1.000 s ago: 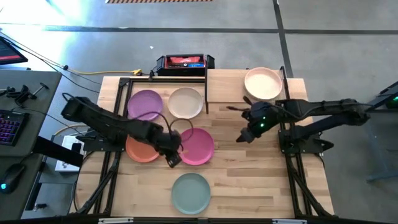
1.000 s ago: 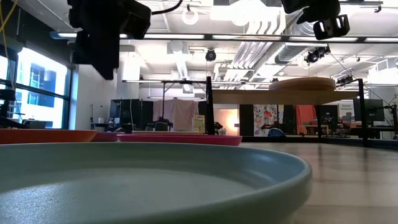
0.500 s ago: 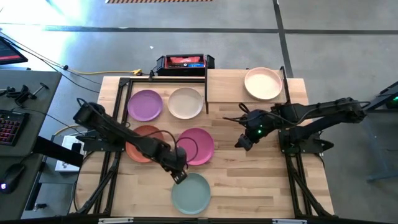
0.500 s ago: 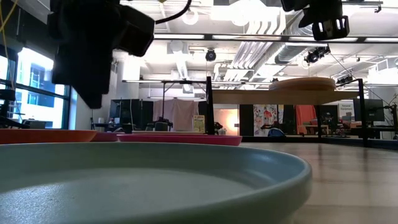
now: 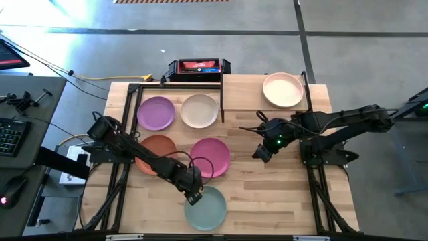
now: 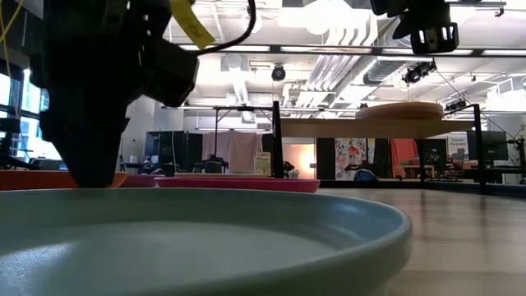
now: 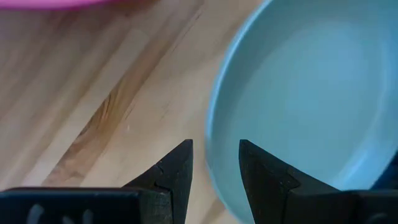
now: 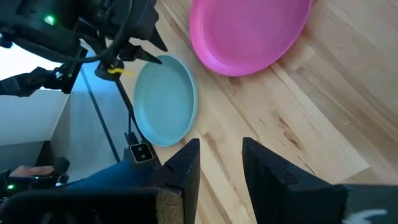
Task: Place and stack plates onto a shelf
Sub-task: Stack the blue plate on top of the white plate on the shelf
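Five plates [image 5: 205,207] on table [image 5: 267,194]; one on shelf [image 5: 244,99].

The left arm reaches from the left side of the desk out across it toward the near middle, its joints stretched in a long low diagonal and its wrist tipped steeply down. The left pincer [image 5: 193,197] hangs low just over the desk, its two dark fingers [image 7: 176,167] parted by a narrow gap with nothing between them. The right arm comes in from the right side, elbow bent, forearm pointing toward the centre. The right pincer [image 5: 261,152] is held high, fingers [image 8: 186,163] likewise apart and empty.
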